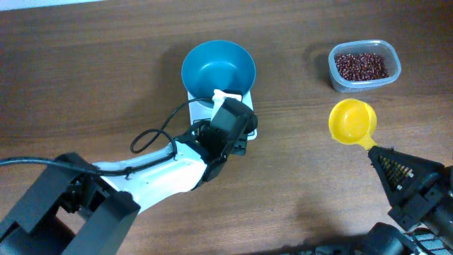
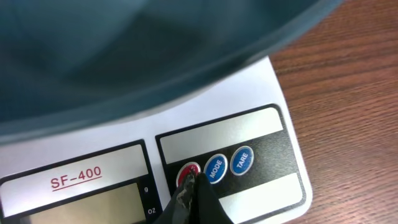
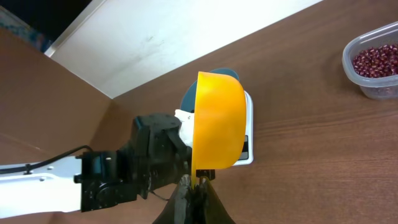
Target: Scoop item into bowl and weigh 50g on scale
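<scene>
The light-blue bowl (image 1: pixel 218 66) stands empty on the white scale (image 1: pixel 253 129), and its inside fills the top of the left wrist view (image 2: pixel 143 50). My left gripper (image 2: pixel 194 180) is shut, with its fingertips on the scale's red button (image 2: pixel 186 172); the scale's white top (image 2: pixel 249 87) shows there too. The red-brown beans (image 1: pixel 361 66) lie in a clear tub (image 1: pixel 391 74) at the back right, also in the right wrist view (image 3: pixel 375 60). My right gripper (image 3: pixel 198 182) is shut on the handle of an empty yellow scoop (image 3: pixel 217 121), held right of the scale (image 1: pixel 352 121).
Blue MODE (image 2: pixel 215 168) and TARE (image 2: pixel 242 160) buttons sit beside the red one. The left arm's black cable (image 1: pixel 152 134) loops on the table left of the scale. A pale wall edge (image 3: pixel 186 37) runs behind the table.
</scene>
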